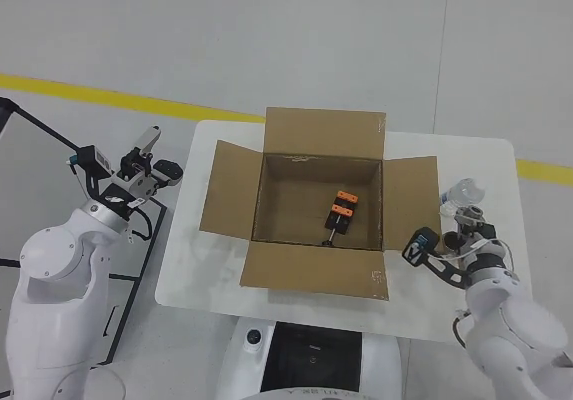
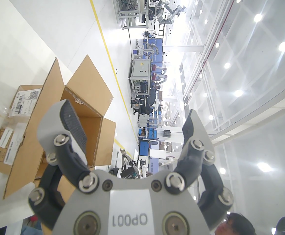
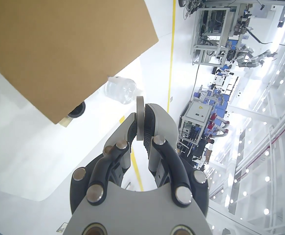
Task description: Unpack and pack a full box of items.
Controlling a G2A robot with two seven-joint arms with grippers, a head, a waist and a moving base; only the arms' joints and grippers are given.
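Right gripper [image 3: 140, 119] is clamping a thin gray disc [image 3: 140, 103] edge-on between its pads. In the top view the right gripper [image 1: 469, 213] is sitting at the lower right of the frame, just off the box's right flap [image 1: 413, 195]. A clear bottle [image 1: 463, 190] is lying on the table [image 1: 486, 150] just above it in the frame, near that flap's outer edge. In the right wrist view the flap [image 3: 59, 30] is overhanging the table and partly covering a small dark round thing [image 3: 77, 110]; can't tell what it is.

Left gripper [image 2: 129, 110] is standing wide open, gripping nothing. In the top view the left gripper [image 1: 148, 145] is hanging at the left of the frame, off the table edge and apart from the box.

Box [image 1: 316, 170] is sitting mid-frame on the table with all four flaps folded out. Inside it, an orange-and-black tool [image 1: 339, 213] is lying on the floor right of centre, near the right wall. White labels [image 2: 26, 100] are showing on one outer side wall in the left wrist view.

A yellow floor line [image 1: 66, 92] is running across the upper part of the frame behind the table.
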